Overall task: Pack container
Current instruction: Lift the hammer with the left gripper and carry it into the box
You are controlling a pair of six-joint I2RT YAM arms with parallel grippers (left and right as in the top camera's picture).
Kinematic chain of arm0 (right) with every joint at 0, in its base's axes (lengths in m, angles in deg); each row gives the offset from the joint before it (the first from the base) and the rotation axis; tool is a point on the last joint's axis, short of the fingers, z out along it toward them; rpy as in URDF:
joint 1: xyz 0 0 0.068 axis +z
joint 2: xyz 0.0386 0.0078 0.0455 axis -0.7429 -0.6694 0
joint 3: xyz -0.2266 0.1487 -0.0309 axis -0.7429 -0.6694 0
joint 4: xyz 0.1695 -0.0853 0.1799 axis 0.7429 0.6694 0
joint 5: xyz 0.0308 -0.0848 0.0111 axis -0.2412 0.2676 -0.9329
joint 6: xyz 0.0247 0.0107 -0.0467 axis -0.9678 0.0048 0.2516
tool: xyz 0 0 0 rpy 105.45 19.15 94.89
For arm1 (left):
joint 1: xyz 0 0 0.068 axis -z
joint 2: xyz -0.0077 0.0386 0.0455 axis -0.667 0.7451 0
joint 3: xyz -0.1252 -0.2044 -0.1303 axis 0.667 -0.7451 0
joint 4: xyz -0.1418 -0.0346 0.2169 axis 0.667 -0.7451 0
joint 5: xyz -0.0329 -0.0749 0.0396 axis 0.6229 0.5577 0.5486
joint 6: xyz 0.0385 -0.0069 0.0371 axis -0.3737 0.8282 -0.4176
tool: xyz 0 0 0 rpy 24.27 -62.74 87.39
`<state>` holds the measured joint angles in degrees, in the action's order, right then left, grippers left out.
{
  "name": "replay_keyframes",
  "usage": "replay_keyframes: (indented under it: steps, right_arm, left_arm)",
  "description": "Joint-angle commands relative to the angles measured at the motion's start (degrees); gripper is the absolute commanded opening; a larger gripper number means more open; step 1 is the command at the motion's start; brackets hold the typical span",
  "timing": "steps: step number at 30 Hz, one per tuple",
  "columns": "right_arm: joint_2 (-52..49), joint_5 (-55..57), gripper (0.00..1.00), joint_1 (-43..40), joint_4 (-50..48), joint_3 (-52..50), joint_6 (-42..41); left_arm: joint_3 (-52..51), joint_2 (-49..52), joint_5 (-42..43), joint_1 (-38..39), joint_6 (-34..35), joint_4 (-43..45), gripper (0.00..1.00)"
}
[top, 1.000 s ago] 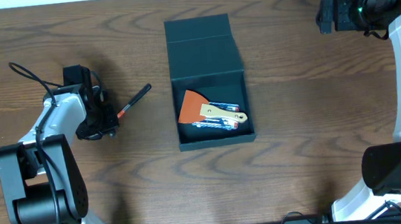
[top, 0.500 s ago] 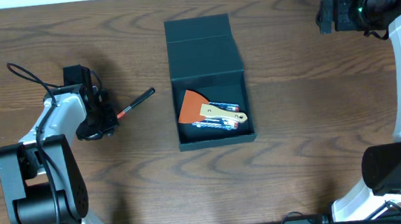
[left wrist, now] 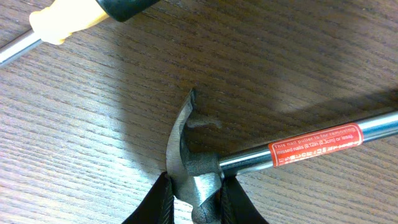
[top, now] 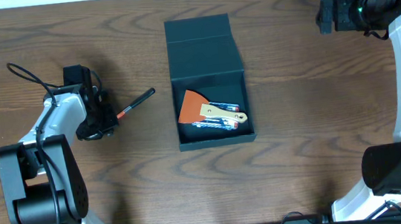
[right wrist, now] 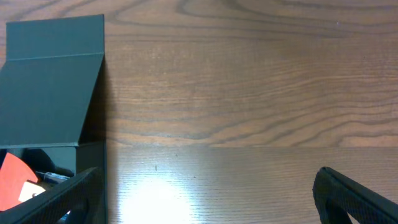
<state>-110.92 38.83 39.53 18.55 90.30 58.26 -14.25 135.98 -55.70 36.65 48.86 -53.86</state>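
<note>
Left fingers (left wrist: 159, 202) clamped on hammer (top: 134, 102) head, handle end now slightly nearer on counter (top: 298, 117), right fingers (right wrist: 356, 194) spread wide, empty, container (top: 215, 142) unmoved, lid open.

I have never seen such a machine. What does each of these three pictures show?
Two robot arms work at a brown wooden table. One picture looks down from above; the other two come from cameras on each wrist. In the middle lies an open dark teal cardboard box with an orange scraper and other tools inside. The left hand is closed on the head of a steel-shafted hammer. The right hand is open and empty, apart from the box.
</note>
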Motion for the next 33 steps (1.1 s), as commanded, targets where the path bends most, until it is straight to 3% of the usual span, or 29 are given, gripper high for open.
replay_keyframes:
  steps: [1,8,19,25,33]
  right_arm:
    - [-0.17,-0.39,0.99,-0.15,0.2,-0.44,0.42]
    - [-0.17,0.87,0.99,-0.15,0.13,-0.44,0.42]
    - [-0.17,0.85,0.99,-0.15,0.0,-0.44,0.39]
    - [-0.17,0.85,0.99,-0.15,-0.02,-0.44,0.39]
    - [-0.17,0.87,0.99,-0.15,0.02,-0.44,0.39]
  left_arm:
    - [-0.07,2.08,-3.52,-0.63,0.7,-1.03,0.06]
    - [2.97,-3.08,-3.5,-0.46,0.7,-6.62,0.06]
    - [3.34,-20.61,-0.68,3.02,0.74,-10.75,0.06]
    - [5.49,-27.08,-0.28,11.19,1.16,-11.96,0.06]
    - [12.68,-24.3,-0.52,27.06,-0.42,-11.96,0.06]
